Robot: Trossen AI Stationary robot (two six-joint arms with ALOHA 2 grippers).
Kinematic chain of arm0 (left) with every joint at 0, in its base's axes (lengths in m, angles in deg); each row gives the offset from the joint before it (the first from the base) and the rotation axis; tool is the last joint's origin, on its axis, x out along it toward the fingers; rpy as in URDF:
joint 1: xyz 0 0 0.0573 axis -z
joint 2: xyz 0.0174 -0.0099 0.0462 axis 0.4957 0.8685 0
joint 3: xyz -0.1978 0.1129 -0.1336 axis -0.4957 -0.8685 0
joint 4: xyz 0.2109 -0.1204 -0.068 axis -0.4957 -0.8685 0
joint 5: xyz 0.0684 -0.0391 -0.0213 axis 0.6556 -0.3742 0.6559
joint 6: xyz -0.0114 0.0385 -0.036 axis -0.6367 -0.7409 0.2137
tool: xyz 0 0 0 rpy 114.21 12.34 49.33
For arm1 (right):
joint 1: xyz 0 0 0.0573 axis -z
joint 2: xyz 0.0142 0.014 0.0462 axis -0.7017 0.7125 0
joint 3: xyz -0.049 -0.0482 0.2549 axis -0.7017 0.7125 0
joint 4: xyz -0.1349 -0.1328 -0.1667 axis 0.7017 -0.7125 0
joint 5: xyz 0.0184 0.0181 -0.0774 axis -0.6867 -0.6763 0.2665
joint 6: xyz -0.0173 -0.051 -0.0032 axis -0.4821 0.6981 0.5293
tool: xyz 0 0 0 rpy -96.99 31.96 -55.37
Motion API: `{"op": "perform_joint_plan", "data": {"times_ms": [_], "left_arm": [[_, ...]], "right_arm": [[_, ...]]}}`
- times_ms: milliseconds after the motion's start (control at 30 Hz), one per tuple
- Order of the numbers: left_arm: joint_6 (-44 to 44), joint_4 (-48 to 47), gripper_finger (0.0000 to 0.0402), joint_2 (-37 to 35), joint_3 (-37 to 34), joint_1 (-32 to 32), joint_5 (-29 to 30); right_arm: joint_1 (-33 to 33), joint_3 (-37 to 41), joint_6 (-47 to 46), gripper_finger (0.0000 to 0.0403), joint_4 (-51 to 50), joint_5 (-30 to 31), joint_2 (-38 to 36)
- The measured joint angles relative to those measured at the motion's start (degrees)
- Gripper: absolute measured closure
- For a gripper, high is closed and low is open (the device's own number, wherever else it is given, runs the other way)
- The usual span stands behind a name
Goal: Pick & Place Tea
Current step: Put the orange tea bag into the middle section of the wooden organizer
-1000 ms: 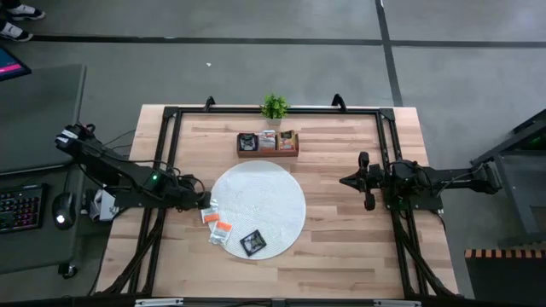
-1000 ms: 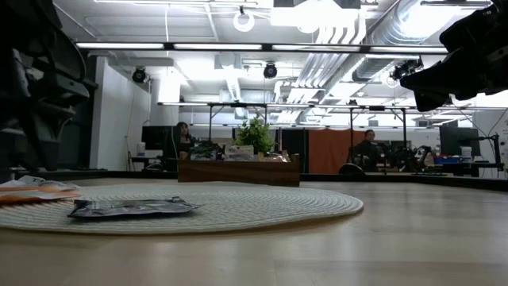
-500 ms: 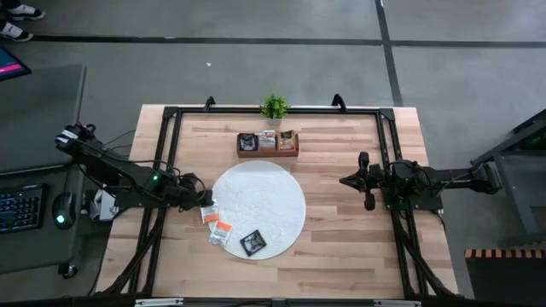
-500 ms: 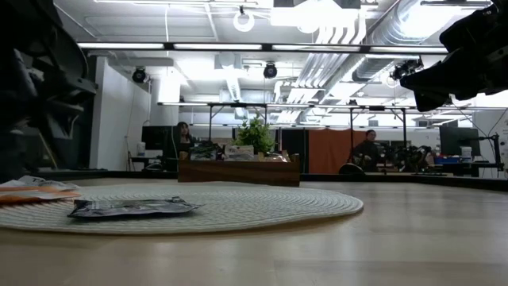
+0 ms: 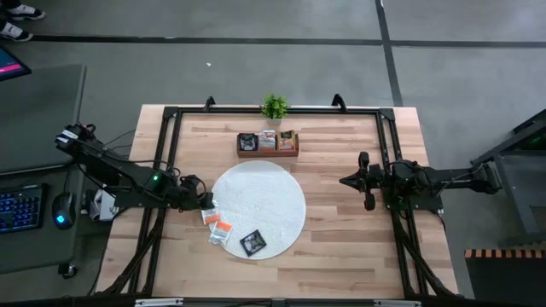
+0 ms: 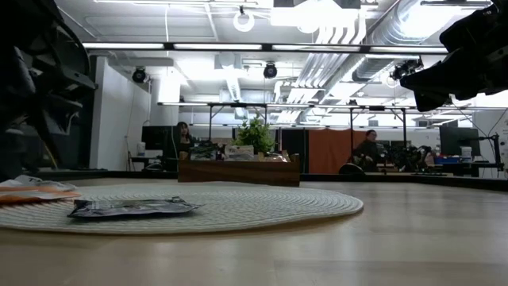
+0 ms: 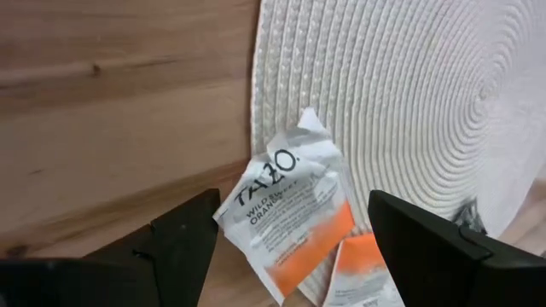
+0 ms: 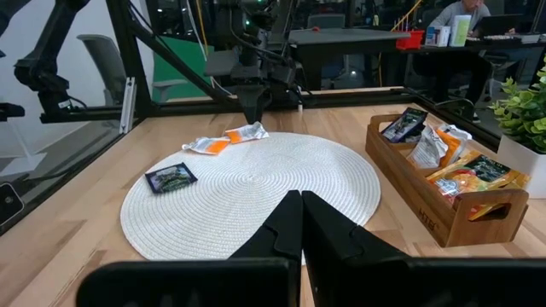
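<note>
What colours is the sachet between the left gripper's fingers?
The small flat tea sachet is white above, orange below, with dark lettering; the left wrist view shows it best.

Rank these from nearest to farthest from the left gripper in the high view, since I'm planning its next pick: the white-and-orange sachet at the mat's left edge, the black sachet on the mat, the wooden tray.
From the left gripper:
1. White-and-orange sachet, just beside it at the mat's left edge.
2. Black sachet, on the mat's near part.
3. Wooden tray, beyond the mat's far edge.

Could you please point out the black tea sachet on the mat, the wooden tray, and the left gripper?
Black tea sachet [image 5: 252, 243], high view, middle of its face.
Wooden tray [image 8: 444, 223], right wrist view, near side wall.
Left gripper [image 7: 290, 234], left wrist view, midway between its open fingertips.
</note>
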Motion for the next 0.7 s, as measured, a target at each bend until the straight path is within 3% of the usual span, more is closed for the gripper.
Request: {"op": "perform_joint_plan", "data": {"times_ms": [267,700], "left_arm": [[-0.4,-0.1,0.0118,0.3,0.0,0.0,-1.1],[-0.4,-1.8,0.0269,0.3,0.0,0.0,-1.4]], "right_arm": [[0.0,0.0,0.0,0.0402,0.0,0.0,0.0],[0.0,0.0,0.0,0.0402,0.0,0.0,0.0]]}}
